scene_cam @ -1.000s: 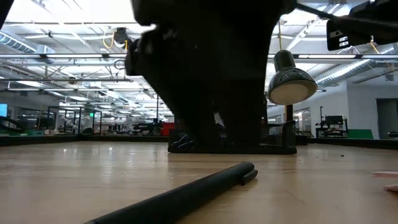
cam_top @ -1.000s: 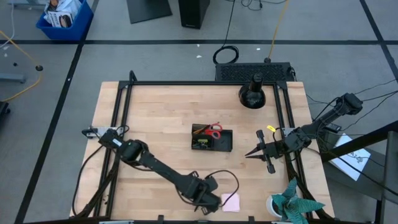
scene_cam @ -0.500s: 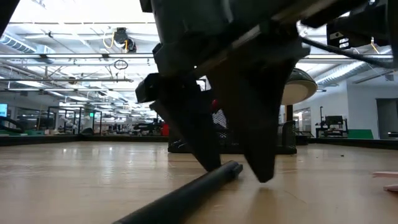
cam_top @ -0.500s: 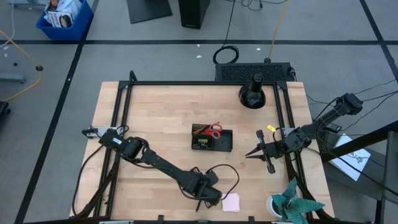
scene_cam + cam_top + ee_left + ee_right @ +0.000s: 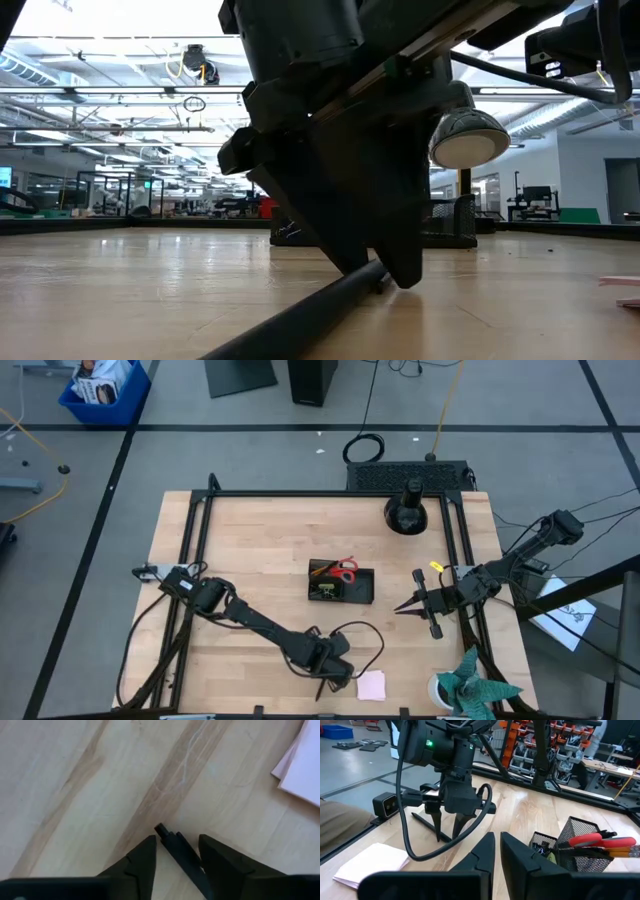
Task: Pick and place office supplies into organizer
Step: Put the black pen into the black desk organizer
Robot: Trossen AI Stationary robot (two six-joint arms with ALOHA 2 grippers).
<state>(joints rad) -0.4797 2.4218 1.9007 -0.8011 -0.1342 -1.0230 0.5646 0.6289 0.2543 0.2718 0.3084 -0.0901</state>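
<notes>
A black pen (image 5: 290, 322) lies flat on the wood near the table's front edge. My left gripper (image 5: 177, 851) points down over its end, open, with one finger on each side of the pen (image 5: 172, 840); the fingertips are down at the table (image 5: 380, 272). My right gripper (image 5: 400, 607) hangs shut over the right part of the table, its fingers (image 5: 497, 851) level. The organizer (image 5: 341, 582), a black mesh tray, stands at mid table and holds red-handled scissors (image 5: 346, 569) and orange pencils. A pink sticky-note pad (image 5: 371, 685) lies beside the left gripper. My left gripper straddles the pen near its clip end (image 5: 165, 832), coming from above with the fingers across it. A narrow gap shows on one side; I cannot tell whether the other finger (image 5: 215, 857) touches the pen. The pen lies on the table.
A round black domed lamp (image 5: 406, 512) stands at the far right. A teal paper plant in a white cup (image 5: 468, 690) occupies the near right corner. A small yellow item (image 5: 436, 568) lies by the right arm. A black cable (image 5: 365, 645) loops beside the left gripper.
My left gripper has come down to the table over the pen and drifted slightly toward the table's back edge. Its fingers have narrowed around the pen's end since half a second ago. The pen stays on the table.
</notes>
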